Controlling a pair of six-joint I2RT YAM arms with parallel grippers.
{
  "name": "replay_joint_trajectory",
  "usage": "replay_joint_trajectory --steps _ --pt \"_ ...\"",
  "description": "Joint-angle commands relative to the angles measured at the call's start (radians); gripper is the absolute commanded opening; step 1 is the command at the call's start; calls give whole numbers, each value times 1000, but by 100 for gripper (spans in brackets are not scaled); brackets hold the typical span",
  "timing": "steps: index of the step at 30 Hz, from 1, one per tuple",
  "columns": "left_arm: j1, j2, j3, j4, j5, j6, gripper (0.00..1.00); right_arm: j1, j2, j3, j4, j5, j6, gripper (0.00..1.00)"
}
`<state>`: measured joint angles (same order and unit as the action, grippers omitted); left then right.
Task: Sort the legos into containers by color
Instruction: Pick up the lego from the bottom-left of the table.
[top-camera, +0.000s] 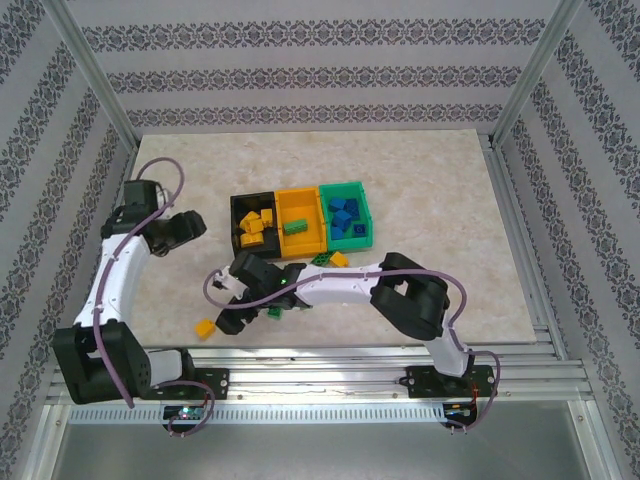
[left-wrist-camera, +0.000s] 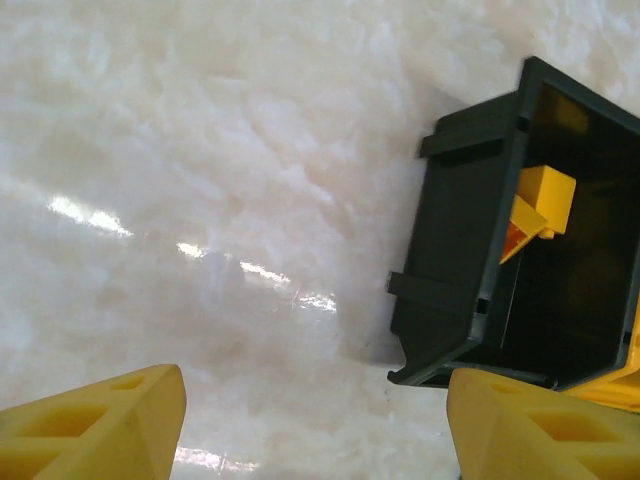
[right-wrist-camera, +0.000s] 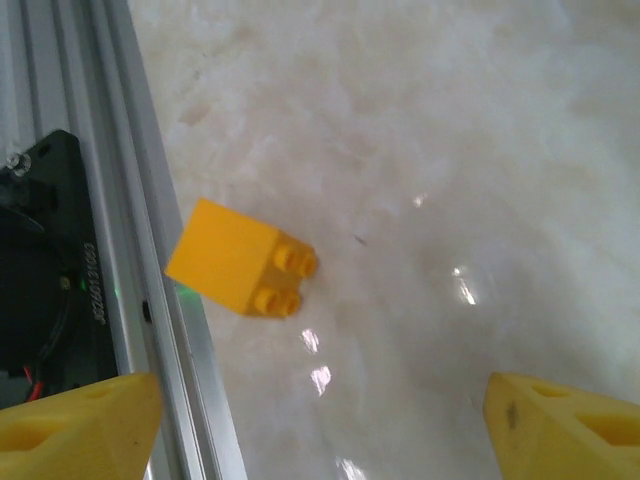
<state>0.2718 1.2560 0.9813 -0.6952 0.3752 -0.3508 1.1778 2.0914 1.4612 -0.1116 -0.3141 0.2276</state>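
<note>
Broadly, the pale marble-patterned table (top-camera: 450, 200) carries everything, with a ribbed aluminium rail (right-wrist-camera: 150, 200) along its near edge. The white right arm (top-camera: 340, 285) lies across the near half, reaching left. Its right gripper (right-wrist-camera: 320, 420) stands wide open and empty, low over the near-left part of the table. The left gripper (left-wrist-camera: 320, 420) is open too, holding nothing, just left of the black plastic bin (left-wrist-camera: 450, 260).

That bin sits mid-table, joined in a row with the orange-yellow bin (top-camera: 298, 208) and the green bin (top-camera: 342, 187). Yellow bricks (top-camera: 255, 225) lie in the black one, a green brick (top-camera: 296, 229) in the orange-yellow one and blue bricks (top-camera: 345, 215) in the green one.

A loose yellow studded brick (right-wrist-camera: 240, 258) lies on its side near the rail, ahead of the right gripper's fingertips. More loose bricks (top-camera: 322, 261) sit between the bins and the right arm, partly hidden by it.
</note>
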Motion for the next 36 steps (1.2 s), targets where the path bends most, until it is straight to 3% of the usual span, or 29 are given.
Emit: replay_joint_trajectory --steps 1,7,13,21,25,31,36 --pt "43 -50 -14 75 138 -47 70 39 45 78 -45 27 -58 86" --pt "60 -70 -6 72 115 -27 70 80 113 176 -112 91 -87 89" --pt "70 -48 -15 89 163 -40 70 111 177 266 -157 193 -76 89" --pt "70 -49 -21 106 197 -38 70 117 257 364 -216 225 -71 84" --pt "70 -49 -26 111 213 -38 70 121 297 410 -247 232 -64 76" --pt "70 -45 -26 120 231 -38 70 117 280 377 -225 255 -46 43" --pt "70 -27 -29 127 265 -41 69 76 187 268 -136 252 -1 35"
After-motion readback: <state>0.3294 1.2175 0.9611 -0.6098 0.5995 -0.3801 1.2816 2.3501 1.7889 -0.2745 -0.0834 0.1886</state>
